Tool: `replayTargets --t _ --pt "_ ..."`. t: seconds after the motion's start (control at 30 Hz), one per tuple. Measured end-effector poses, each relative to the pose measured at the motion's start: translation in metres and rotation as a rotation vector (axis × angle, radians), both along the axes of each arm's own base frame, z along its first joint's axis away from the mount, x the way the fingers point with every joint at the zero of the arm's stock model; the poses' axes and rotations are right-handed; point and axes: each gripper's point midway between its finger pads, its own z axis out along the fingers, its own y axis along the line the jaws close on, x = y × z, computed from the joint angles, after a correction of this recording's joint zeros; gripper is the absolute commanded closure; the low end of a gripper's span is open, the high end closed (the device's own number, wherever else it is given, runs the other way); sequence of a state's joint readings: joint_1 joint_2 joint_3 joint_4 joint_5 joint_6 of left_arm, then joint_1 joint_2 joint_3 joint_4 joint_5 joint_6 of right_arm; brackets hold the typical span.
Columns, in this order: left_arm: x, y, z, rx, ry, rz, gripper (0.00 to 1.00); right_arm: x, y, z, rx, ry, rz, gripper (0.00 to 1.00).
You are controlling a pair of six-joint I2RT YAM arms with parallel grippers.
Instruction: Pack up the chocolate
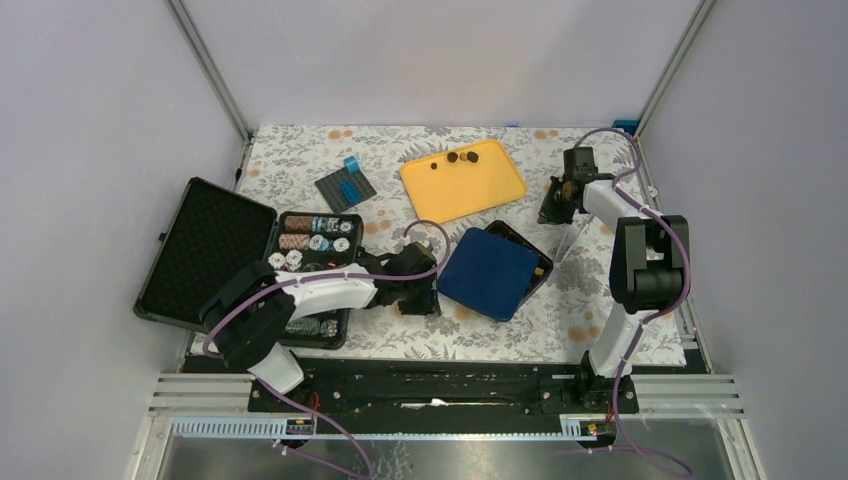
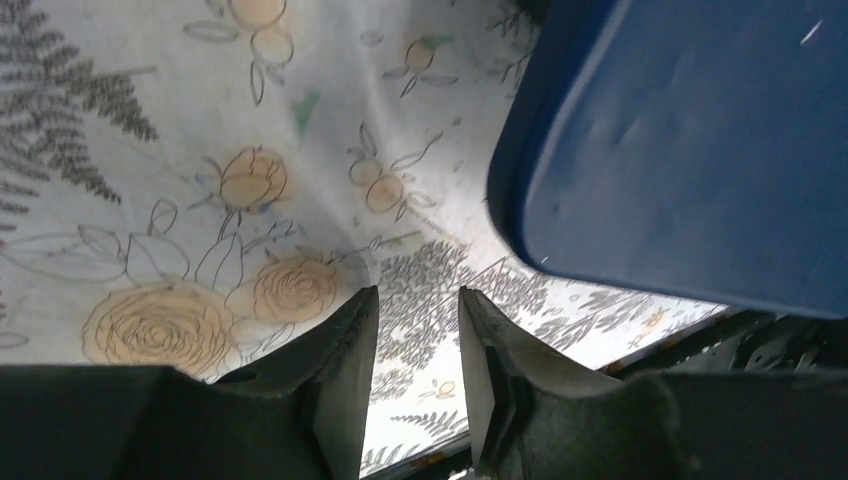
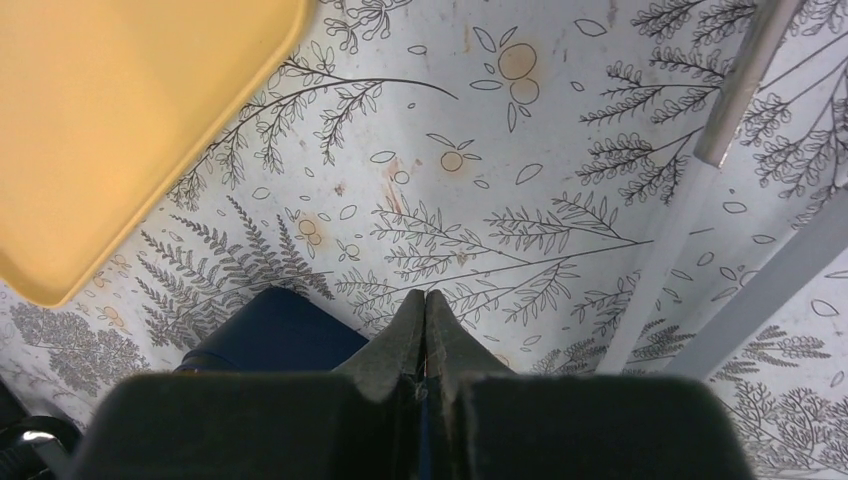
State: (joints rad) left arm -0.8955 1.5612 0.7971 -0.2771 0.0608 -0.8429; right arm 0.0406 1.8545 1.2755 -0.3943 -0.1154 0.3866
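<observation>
Looking at the far side, you have four chocolate pieces (image 1: 452,158) — small, mostly dark brown, roundish — on a smooth yellow tray (image 1: 480,195). A glossy blue lid (image 1: 488,272) with rounded corners lies mid-table on the floral cloth (image 1: 300,160). Your left gripper (image 2: 417,300) stands narrowly parted and empty, just left of the lid; your right gripper (image 3: 425,305) is pressed closed — holding nothing.

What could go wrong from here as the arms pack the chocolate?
The blue lid lies askew over the dark box, covering most of it; the left end effector, empty beside its edge, might shove it rather than grip it.
The right end effector is shut on nothing near the yellow tray; moving in shut could push the tray or scatter the chocolate pieces.
</observation>
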Motion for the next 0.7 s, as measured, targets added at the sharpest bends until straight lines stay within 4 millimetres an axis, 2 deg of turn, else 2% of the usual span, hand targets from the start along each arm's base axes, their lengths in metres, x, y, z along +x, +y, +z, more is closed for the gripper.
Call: replayTargets --t 0.1,0.4,0.7 --pt "0.009 -0.008 0.002 -0.007 -0.018 0.006 0.62 -0.002 0.001 -0.005 0.008 0.000 0.009 0.96" --pt "0.027 -0.029 0.001 -0.014 -0.034 -0.003 0.62 -0.038 0.007 -0.037 0.041 0.096 0.026 0.96" --pt "0.047 -0.046 0.026 -0.038 -0.105 -0.022 0.62 -0.066 0.020 -0.036 0.116 0.100 0.060 0.96"
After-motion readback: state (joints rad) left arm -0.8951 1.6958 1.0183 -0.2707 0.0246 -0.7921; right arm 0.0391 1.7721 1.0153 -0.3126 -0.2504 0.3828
